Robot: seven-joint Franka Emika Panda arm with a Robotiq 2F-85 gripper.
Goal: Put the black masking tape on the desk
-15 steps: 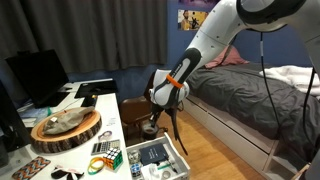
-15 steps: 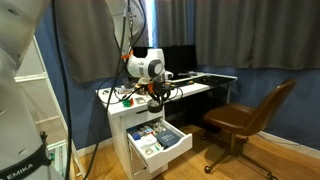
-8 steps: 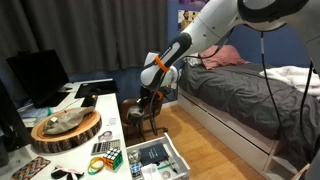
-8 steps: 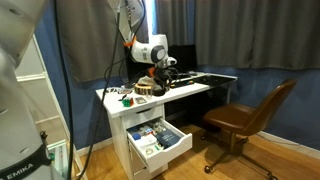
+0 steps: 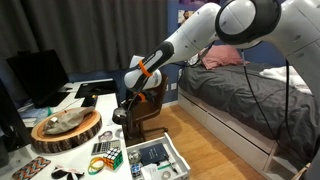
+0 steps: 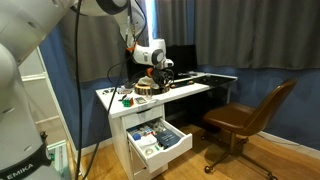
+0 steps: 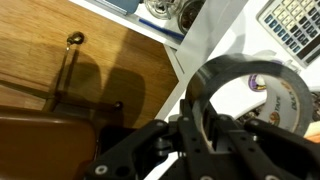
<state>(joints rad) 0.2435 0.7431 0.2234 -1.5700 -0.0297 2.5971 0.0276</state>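
Note:
In the wrist view my gripper is shut on the left wall of the black masking tape, a black ring with a paler hollow centre. The roll hangs over the edge of the white desk. In both exterior views the gripper is at the desk's front edge, just above its top. The tape is too small to make out there.
A round wooden slab with things on it, a Rubik's cube, a calculator and a paler grey roll lie on the desk. An open drawer full of items sticks out below. A brown chair stands nearby.
The arm has swung up from above the open drawer and over toward the desk top, carrying the tape. The gripper stayed shut.

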